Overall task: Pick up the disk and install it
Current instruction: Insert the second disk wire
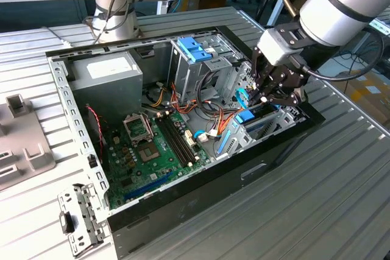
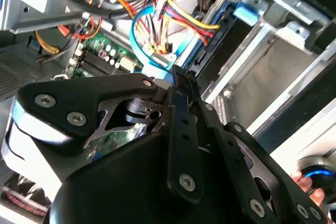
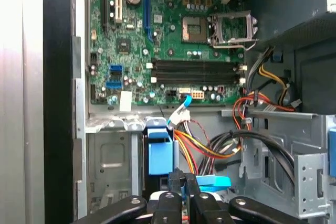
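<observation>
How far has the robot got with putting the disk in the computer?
The dark flat disk with blue plastic rails already sits down in the grey metal drive bay of the open computer case, so pickup looks done. The black gripper is right above its blue tab end. Whether it is fully seated cannot be told.
</observation>
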Robot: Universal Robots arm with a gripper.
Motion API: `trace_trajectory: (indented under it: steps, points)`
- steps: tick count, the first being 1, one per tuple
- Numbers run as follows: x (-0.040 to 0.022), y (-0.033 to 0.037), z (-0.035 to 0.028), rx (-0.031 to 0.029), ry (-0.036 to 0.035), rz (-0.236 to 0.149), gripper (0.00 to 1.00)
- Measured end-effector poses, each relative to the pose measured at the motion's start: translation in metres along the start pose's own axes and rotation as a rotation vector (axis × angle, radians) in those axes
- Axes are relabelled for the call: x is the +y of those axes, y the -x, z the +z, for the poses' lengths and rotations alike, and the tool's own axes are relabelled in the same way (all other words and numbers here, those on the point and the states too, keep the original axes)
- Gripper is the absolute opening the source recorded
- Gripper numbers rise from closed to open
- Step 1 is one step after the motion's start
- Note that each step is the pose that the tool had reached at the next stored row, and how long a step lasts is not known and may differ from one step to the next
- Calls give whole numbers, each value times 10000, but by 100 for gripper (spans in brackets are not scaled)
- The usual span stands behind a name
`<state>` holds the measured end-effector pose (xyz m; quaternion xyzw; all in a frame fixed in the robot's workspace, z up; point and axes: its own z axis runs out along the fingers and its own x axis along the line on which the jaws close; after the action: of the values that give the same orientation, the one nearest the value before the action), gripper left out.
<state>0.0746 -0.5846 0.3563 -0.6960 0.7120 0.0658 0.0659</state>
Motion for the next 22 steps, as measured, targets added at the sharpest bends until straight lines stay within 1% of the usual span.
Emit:
trace_trajectory:
  steps: [1,2,3,4,5,8,12,14,16,22]
  points:
    - [1,0,1,-4,-188,-36,16]
    - [2,-1,3,-10,-426,-81,16]
    - [3,-1,5,-16,-679,-128,16]
    - [5,-1,7,-20,-892,-168,16]
    - [5,-2,7,-21,-966,-183,16]
    - [5,-1,6,-31,-997,-189,16]
    - [7,-16,13,-33,-997,-188,16]
    - [7,-28,32,-33,-997,-191,16]
    - [4,-31,42,-33,-993,-209,16]
    - [-15,-31,46,-35,-993,-211,16]
